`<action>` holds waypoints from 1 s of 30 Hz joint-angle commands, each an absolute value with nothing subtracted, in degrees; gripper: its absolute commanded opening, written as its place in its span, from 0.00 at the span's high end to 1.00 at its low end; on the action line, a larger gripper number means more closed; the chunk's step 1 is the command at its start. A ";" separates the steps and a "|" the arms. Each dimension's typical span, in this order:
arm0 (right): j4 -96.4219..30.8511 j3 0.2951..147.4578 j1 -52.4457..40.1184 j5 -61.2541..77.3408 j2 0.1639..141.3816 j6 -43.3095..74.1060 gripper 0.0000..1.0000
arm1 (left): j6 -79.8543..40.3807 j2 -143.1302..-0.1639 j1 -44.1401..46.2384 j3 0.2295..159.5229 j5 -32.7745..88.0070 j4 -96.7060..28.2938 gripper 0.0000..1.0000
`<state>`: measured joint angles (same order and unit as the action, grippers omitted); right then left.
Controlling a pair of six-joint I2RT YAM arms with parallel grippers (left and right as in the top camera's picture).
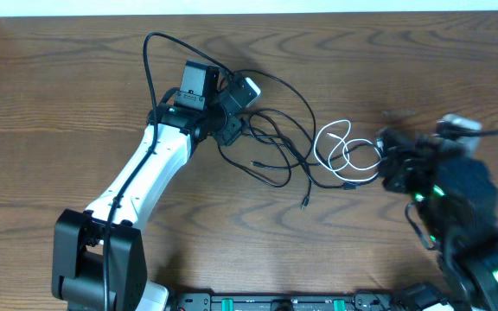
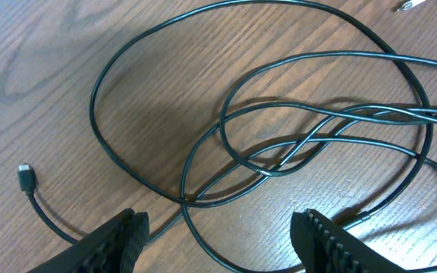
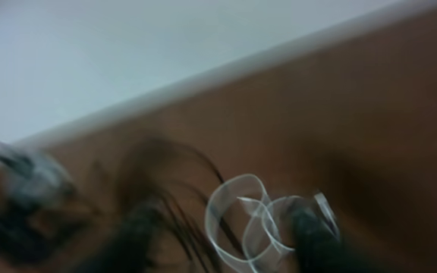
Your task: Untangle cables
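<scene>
Several thin black cables (image 1: 277,143) lie tangled in overlapping loops at mid-table. In the left wrist view the same black cables (image 2: 268,173) cross just ahead of my fingers, and a small plug (image 2: 26,176) lies free at the left. My left gripper (image 1: 234,112) (image 2: 222,243) hovers over the tangle's left side, open, with one black strand running across the gap untouched. A white cable (image 1: 320,142) (image 3: 209,220) is coiled to the right of the tangle. My right gripper (image 1: 389,157) (image 3: 226,239) is blurred at the white coil, its dark fingers apart high above the loops.
The wooden table (image 1: 76,78) ends at a pale wall along the far edge. My left arm (image 1: 145,173) stretches from the near left corner. The right arm's body (image 1: 465,207) fills the near right. A black rail (image 1: 275,302) lines the front edge.
</scene>
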<state>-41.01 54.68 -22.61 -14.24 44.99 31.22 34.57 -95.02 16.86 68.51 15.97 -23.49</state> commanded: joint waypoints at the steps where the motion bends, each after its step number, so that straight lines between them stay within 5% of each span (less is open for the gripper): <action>1: -46.83 55.00 -22.39 -14.41 50.46 30.74 0.01 | 34.83 -94.30 16.45 68.58 15.84 -23.59 0.34; 7: -53.17 55.00 -22.39 -13.34 62.54 27.55 0.01 | 32.47 -94.30 16.47 68.58 17.21 -26.89 0.35; 11: -52.47 55.02 -22.39 -11.79 69.30 27.59 0.01 | 18.22 -94.30 16.47 68.58 18.46 -30.20 0.59; 14: -51.44 55.02 -22.46 -11.84 72.12 28.84 0.01 | 4.95 -94.30 16.47 68.58 18.46 -33.04 0.66; 18: -48.95 55.02 -22.44 -11.84 72.23 28.86 0.01 | -4.80 -94.30 16.47 68.58 18.44 -36.03 0.61; 22: -47.81 55.02 -22.46 -11.81 72.23 28.84 0.01 | 3.18 -94.30 16.45 68.58 18.20 -34.06 0.46; 30: -47.75 55.02 -22.59 -11.84 72.23 28.62 0.01 | -6.07 -94.98 16.47 68.58 2.85 -23.59 0.44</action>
